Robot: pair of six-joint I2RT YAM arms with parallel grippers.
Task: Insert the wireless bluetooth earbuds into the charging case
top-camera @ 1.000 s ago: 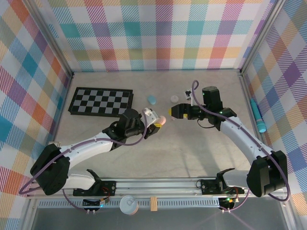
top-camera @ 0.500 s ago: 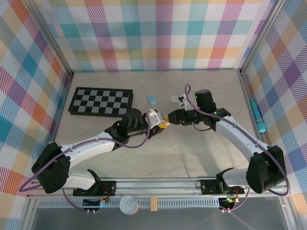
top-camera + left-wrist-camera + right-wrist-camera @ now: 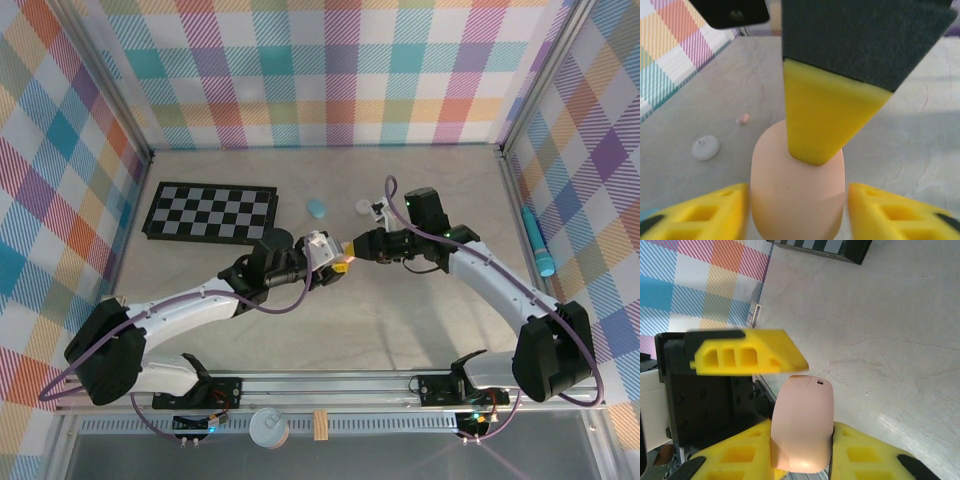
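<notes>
While inward-stretched, left claw [image 3: 338,263] opposite right claw [image 3: 353,249]

Bright, even light from overhead falls on the table [image 3: 400,330], leaving only faint, soft shadows. The top view is sharp throughout. At the left wrist, the close pink charging case [image 3: 797,200] looks soft-edged, and a dim shadow band lies on the table behind it.
</notes>
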